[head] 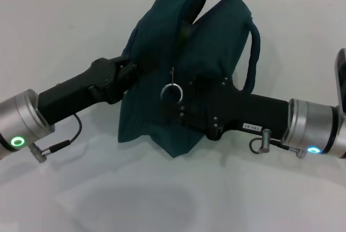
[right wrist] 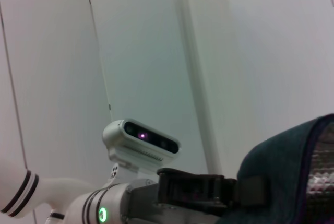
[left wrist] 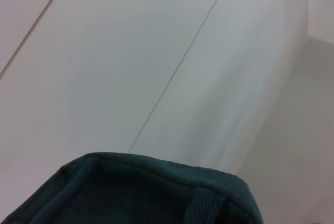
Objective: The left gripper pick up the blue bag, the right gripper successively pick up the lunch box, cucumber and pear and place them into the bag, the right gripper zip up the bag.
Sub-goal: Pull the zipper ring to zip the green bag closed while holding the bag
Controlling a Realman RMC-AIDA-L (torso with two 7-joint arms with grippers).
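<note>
I see the left gripper [head: 130,72] clamped on the blue bag [head: 184,42], holding it up. The right gripper [head: 189,99] presses against the bag's front by the zipper ring [head: 172,92]; its jaws are partly open.

we see dark teal fabric bag [head: 184,64] between both grippers | left gripper [head: 127,72] at its left side | right gripper [head: 186,102] before its front, above table [head: 81,189]

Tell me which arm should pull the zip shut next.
Right, probably. The right gripper sits against the front of the blue bag beside the ring-shaped zip pull, while the left gripper is at the bag's side, apparently holding it up. The bag's mouth still gapes.
</note>
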